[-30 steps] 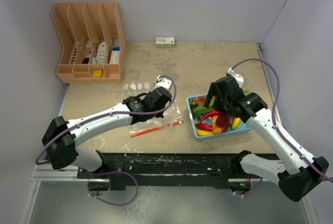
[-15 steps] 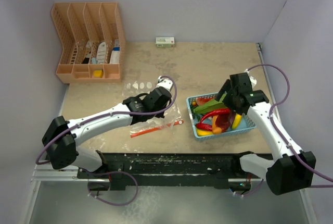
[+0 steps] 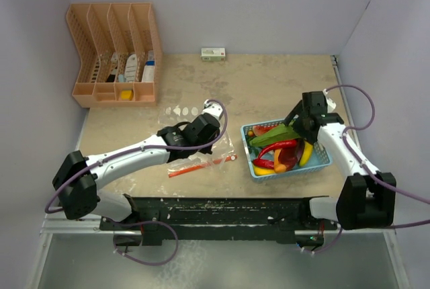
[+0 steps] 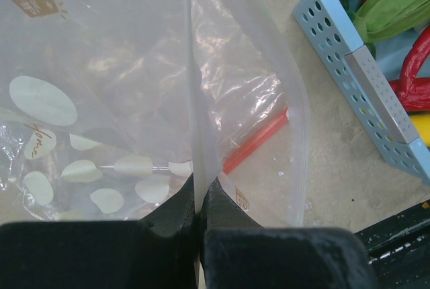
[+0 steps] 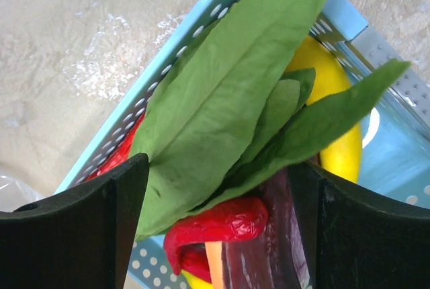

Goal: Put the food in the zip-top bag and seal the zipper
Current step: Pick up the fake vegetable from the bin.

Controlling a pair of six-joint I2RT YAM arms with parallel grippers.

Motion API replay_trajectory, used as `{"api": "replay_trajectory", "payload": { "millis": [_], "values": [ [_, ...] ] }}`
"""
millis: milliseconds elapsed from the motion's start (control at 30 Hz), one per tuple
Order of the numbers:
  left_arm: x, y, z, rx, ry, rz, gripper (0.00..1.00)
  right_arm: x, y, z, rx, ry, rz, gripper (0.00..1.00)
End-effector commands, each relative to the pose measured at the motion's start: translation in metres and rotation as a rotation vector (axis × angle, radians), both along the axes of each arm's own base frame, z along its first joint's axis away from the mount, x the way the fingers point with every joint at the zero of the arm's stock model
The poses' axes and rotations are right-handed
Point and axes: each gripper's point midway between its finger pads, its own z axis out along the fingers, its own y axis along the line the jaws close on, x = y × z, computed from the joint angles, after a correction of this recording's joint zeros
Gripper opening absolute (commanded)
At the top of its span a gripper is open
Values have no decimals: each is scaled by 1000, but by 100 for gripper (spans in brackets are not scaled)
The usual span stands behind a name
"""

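My left gripper point(image 4: 198, 193) pinches the zip-top bag point(image 4: 121, 47) near the basket point(image 4: 369, 94). My right gripper point(image 5: 218, 168) sits wide around the green leaf point(image 5: 222, 80) in the basket. The floppy leaf could slip out when I squeeze.

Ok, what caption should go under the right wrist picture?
Green leafy toy vegetables fill the gap between the right gripper's black fingers, over a light blue plastic basket.

Top view: bright, even, diffuse light from above; faint soft shadows under arms and beside orange organizer point(image 3: 114, 54); sharp focus; lavender cast on walls.

Left wrist view: white glare streaks on crinkled zip-top bag point(image 4: 121, 47); left gripper point(image 4: 198, 191) black, detail lost, slightly soft.

Right wrist view: green leafy pieces point(image 5: 228, 101) crisp, evenly lit; right gripper point(image 5: 218, 195) underexposed; specular glint inside light blue basket point(image 5: 349, 17).
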Motion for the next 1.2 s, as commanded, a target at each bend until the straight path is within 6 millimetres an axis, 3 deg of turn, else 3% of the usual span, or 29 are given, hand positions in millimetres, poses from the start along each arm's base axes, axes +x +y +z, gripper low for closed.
{"api": "replay_trajectory", "payload": {
  "millis": [0, 333, 400, 500, 567, 700, 833, 1067, 1167],
  "values": [
    [3, -8, 18, -73, -32, -15, 0, 10, -2, -12, -2, -15, -1, 85],
    [-1, -6, 23, -84, -28, -16, 0, 22, -8, -30, -35, -35, -16, 76],
    [-2, -5, 25, -88, -27, -14, 0, 23, -11, -27, -53, -46, -18, 65],
    [-4, -3, 26, -91, -23, -12, 0, 21, -16, -14, -77, -75, -27, 32],
    [-5, -3, 27, -93, -21, -11, 0, 18, -19, 0, -91, -113, -31, 16],
    [-6, 0, 25, -82, -16, -11, 0, 11, -13, 28, -63, -193, 6, 0],
    [-7, 2, 26, -78, -19, -9, 0, 8, -4, 68, -35, -325, 65, 0],
    [-8, 4, 32, -81, -19, -7, 0, -1, 35, 151, 104, -642, 250, 0],
    [-9, 3, 34, -89, -10, -3, 0, -8, 49, 174, 131, -738, 336, 0]
  ]
}}
